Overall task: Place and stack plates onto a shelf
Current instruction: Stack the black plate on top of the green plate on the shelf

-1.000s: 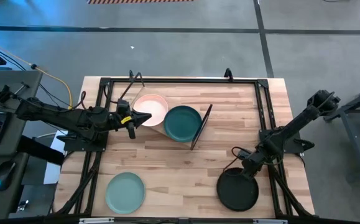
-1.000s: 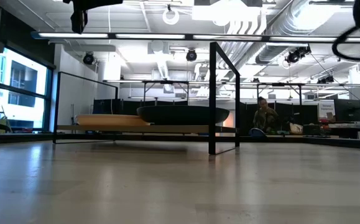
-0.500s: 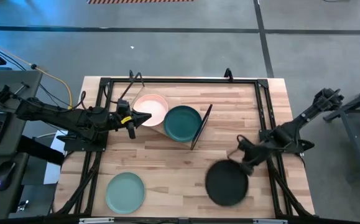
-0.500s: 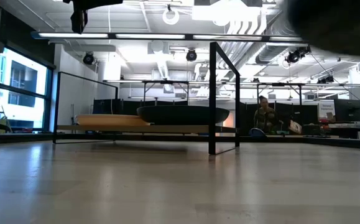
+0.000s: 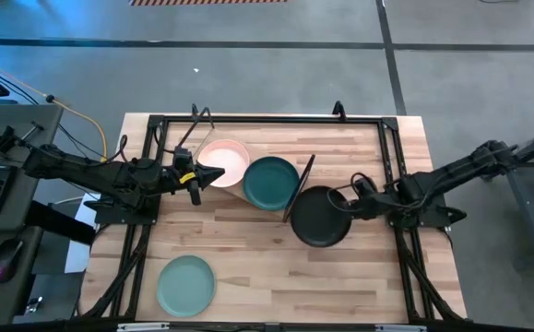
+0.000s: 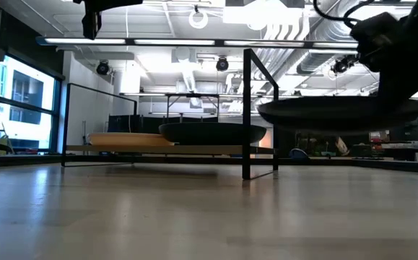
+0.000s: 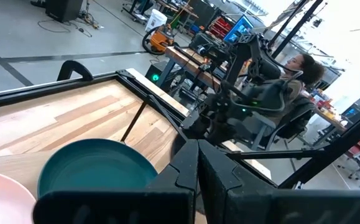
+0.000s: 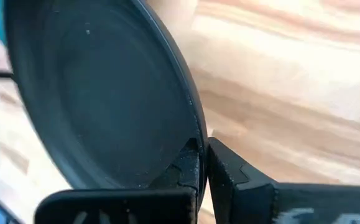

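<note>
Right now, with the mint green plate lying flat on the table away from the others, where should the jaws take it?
The rim. The mint green plate lies flat and shallow on the tabletop, so only its raised lip offers a pinch, one jaw over it and one under. It is probably best to come in low from the side facing the left gripper, the nearer arm.

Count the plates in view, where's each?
4. Round pale pink-cream plate and round dark teal plate sit on the pale wood shelf. Round light mint green plate lies at the table's near-left. Round black plate is held aloft by the right pincer.
</note>
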Robot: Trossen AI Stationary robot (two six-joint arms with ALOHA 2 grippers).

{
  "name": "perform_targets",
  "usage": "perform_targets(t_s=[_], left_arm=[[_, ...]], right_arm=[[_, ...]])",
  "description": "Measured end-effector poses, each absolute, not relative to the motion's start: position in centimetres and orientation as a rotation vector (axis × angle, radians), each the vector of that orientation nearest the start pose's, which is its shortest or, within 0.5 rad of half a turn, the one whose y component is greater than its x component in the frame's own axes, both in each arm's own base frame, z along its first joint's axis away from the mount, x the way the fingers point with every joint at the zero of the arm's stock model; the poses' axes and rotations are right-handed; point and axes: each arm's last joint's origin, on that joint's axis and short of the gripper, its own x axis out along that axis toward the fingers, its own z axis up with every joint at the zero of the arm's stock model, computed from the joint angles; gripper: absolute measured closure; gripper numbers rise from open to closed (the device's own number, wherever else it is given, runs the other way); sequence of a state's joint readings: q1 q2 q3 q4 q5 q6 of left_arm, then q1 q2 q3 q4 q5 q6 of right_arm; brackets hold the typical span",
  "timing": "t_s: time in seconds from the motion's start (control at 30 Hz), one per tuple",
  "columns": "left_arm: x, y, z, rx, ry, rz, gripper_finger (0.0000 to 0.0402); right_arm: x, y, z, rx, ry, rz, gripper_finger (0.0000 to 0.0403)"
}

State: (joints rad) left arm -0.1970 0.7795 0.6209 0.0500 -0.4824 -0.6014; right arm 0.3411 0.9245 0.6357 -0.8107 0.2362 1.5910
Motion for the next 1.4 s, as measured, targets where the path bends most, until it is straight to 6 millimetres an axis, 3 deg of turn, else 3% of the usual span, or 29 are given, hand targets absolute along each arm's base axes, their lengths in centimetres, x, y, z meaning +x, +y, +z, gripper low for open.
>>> perform_targets(t_s=[0.47, 1.07, 1.4], left_arm=[[17.6, -2.1, 29.9, -0.560, 0.014, 0.307, 0.0401], [17.6, -2.1, 29.9, -0.559, 0.013, 0.308, 0.0401], [17.6, -2.1, 29.9, -0.558, 0.014, 0.308, 0.0401]], right_arm=[[16.8, 2.0, 21.9, 1.176, 0.614, -0.849, 0.0403], [22.6, 0.2, 20.1, 1.243, 0.416, -0.826, 0.0403], [23.3, -0.3, 20.3, 1.275, 0.353, -0.806, 0.0403]])
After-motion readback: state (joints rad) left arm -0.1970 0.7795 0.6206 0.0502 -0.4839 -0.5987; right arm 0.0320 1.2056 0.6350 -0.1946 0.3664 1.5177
